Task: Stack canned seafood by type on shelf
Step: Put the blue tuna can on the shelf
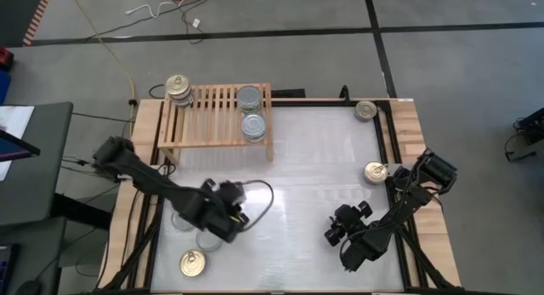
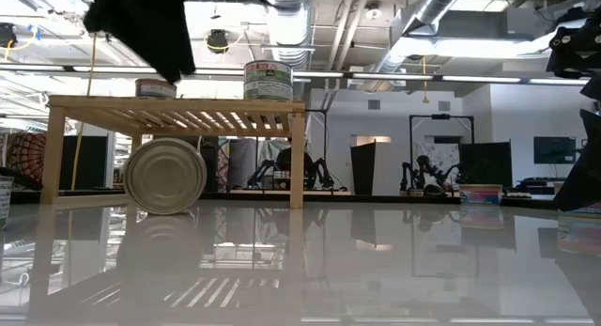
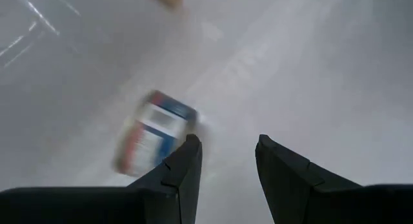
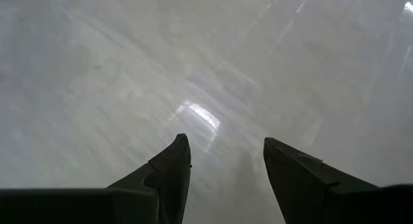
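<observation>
the left gripper [image 1: 228, 217] hangs well above the near-left part of the white table [image 1: 314, 159], its arm stretched in from the left edge with the wrist bent downward. its 2 fingers [image 3: 184, 169] stand apart with only bare tabletop between them, pinching nothing. below those fingers a can with a blue, white and red label [image 3: 153, 137] lies on its side on the table, blurred in the left wrist view. nearer the front edge sits 1 gold-topped tin [image 1: 192, 263], upright.

the right gripper [image 1: 336, 229] is over the near-right part of the table, its arm folded back toward the right edge. its fingers [image 4: 171, 169] are spread, with bare table between them and no tin close by.

farther back on the right, 1 gold-topped tin [image 1: 375, 171] stands by the table edge, and another tin [image 1: 366, 110] sits at the far-right corner.

at the far left stands the shelf [image 1: 214, 116], a light-wood slatted rack on short legs. 2 silver-grey tins [image 1: 252, 111] rest on its right end, 1 behind the other. a stack of tins [image 1: 178, 88] stands at its far-left corner. in the low view a silver tin [image 2: 165, 176] lies on its side in front of the rack.
</observation>
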Robot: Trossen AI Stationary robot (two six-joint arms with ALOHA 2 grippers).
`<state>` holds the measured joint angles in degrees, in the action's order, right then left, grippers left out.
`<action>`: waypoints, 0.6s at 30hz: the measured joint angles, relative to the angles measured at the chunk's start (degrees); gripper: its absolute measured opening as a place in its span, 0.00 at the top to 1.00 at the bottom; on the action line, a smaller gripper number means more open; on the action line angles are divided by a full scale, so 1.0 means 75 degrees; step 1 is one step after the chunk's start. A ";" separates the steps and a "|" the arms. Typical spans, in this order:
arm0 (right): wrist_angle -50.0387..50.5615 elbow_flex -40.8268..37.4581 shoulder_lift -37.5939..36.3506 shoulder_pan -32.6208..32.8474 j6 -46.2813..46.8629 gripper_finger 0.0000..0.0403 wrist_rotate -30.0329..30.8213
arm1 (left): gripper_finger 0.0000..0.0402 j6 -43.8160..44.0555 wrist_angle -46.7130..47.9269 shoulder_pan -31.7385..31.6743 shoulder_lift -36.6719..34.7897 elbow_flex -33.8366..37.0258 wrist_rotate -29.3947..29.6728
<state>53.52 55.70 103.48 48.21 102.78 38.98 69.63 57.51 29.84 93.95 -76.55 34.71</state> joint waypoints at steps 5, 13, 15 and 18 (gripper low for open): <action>-0.0003 0.0000 0.0000 0.0003 0.0003 0.45 0.0000 | 0.66 -0.0474 -0.0977 -0.0181 0.0642 -0.0003 -0.0677; -0.0049 0.0000 0.0000 0.0009 0.0008 0.45 0.0000 | 0.66 -0.0947 -0.1129 -0.0763 0.0720 -0.0012 -0.1361; -0.0062 0.0000 0.0000 0.0009 0.0026 0.45 0.0000 | 0.65 -0.1181 -0.1162 -0.0861 0.0720 -0.0038 -0.1432; -0.0111 0.0000 0.0000 0.0009 0.0023 0.45 0.0000 | 0.62 -0.1381 -0.1217 -0.0915 0.0717 -0.0041 -0.1450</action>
<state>52.69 55.70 103.48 48.27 102.96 38.98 59.27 48.39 22.98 99.33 -76.86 23.83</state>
